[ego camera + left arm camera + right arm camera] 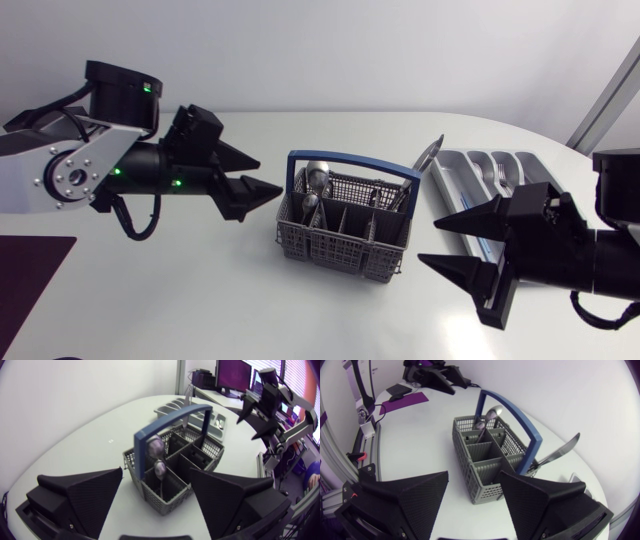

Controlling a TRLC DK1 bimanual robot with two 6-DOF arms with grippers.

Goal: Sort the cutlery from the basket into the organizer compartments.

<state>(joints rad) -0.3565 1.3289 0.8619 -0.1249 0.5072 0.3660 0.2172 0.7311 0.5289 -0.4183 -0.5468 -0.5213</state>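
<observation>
Logging positions: basket (340,246) sits on tabletop (200,300) between our left hand (272,175) and right hand (426,240), both spread wide, neither touching it.

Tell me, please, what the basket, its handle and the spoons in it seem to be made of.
The basket: probably grey plastic, matte, with a moulded grid of holes. The handle: likely plastic too, blue, smooth. The spoons: apparently polished metal; their bowls reflect light brightly.

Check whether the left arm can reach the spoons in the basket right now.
Likely yes: the left tool is open, facing the basket; the spoons stand at its near end, with nothing between.
</observation>
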